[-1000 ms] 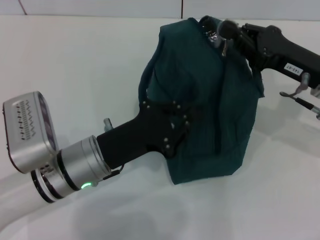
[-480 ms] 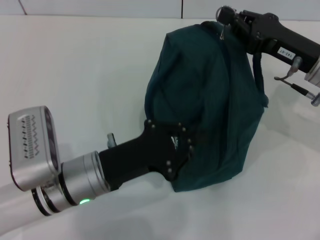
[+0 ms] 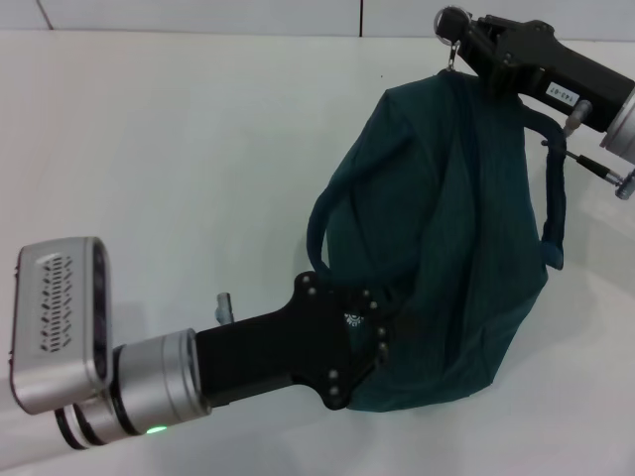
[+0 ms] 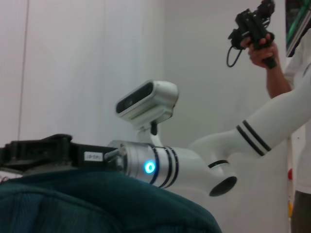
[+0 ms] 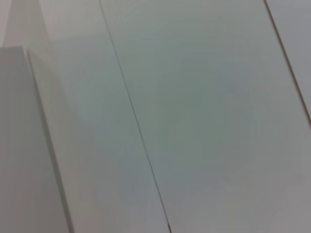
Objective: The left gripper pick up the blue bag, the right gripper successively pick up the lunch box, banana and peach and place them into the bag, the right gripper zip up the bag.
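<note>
The blue bag [image 3: 456, 228] hangs closed between both arms above the white table; it also shows in the left wrist view [image 4: 97, 204]. My left gripper [image 3: 372, 332] is at the bag's near lower edge, its fingers buried in the fabric, shut on the bag. My right gripper [image 3: 454, 25] is at the bag's far top corner, shut on the metal zipper pull [image 3: 451, 52]. The right gripper also shows in the left wrist view [image 4: 34, 151]. Two loop handles [image 3: 316, 223] hang at the sides. The lunch box, banana and peach are out of view.
The white table [image 3: 179, 149] spreads to the left of the bag. A wall edge runs along the far side. In the left wrist view a person [image 4: 272, 58] stands behind the right arm holding a black controller. The right wrist view shows only pale panels.
The right gripper has moved farther away with the zipper pull. The bag has shifted right and stretched out. The left arm has moved nearer and to the right with it.
</note>
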You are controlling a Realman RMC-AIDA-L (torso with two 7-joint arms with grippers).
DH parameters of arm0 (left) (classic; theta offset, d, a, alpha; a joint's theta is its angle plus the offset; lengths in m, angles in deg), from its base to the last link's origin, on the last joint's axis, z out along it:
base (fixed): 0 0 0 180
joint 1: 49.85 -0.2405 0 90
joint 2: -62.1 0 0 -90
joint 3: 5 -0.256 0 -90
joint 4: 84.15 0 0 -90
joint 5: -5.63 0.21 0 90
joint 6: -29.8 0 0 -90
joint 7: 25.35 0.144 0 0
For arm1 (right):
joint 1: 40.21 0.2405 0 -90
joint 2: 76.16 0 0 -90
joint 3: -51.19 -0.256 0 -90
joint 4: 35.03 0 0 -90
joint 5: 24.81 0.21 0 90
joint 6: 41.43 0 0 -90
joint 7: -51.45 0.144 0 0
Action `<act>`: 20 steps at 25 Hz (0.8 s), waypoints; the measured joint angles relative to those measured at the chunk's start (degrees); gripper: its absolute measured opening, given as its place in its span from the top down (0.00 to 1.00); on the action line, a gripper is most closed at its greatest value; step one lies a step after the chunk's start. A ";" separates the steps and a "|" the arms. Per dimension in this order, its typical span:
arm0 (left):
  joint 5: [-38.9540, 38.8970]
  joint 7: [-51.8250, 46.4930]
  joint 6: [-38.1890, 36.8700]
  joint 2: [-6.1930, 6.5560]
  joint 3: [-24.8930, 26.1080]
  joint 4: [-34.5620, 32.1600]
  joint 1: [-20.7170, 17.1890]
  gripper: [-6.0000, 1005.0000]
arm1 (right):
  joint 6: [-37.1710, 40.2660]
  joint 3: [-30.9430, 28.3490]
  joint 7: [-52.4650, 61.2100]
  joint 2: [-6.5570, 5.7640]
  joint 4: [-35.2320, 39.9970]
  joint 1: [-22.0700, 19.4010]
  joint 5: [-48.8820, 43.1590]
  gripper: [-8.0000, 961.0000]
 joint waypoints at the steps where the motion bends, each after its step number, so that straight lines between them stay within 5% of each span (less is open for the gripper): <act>1: -0.08 0.00 -0.21 0.03 -0.06 -0.27 -0.24 0.91 | -0.14 0.06 -0.01 0.00 0.01 0.01 0.00 0.94; 5: -1.60 -0.12 -0.55 0.07 0.51 -1.63 -1.84 0.91 | 0.13 0.36 -0.18 0.00 -0.02 -0.41 -0.06 0.94; 7: -8.35 -0.08 -0.61 0.13 1.56 -2.76 -4.22 0.90 | 0.80 0.43 -0.71 0.00 -0.08 -1.43 -0.07 0.94; 12: -16.39 -0.19 0.03 0.57 1.96 -3.68 -5.28 0.89 | 5.48 0.53 -2.26 0.00 -1.24 -6.97 3.10 0.94; 20: -17.52 -0.85 2.90 0.87 1.66 -10.05 -5.34 0.88 | 15.63 0.53 -2.23 0.00 -10.03 -10.71 10.15 0.94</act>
